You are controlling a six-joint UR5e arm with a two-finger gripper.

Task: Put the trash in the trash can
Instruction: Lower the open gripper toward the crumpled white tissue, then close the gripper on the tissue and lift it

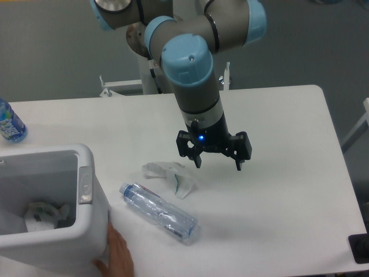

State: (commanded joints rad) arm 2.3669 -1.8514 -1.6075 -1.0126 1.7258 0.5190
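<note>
A blue bottle [10, 123] stands at the left edge of the white table [288, 173]. A dark object [360, 249] sits lower right.

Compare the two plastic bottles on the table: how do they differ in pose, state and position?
The clear bottle lies on its side, intact, near the table's front edge beside the trash can; the blue-tinted bottle seems to stand upright at the far left edge, partly cut off by the frame. The clear one is colourless with no label; the other is blue all over. Both are small plastic bottles, untouched by the hand.
</note>
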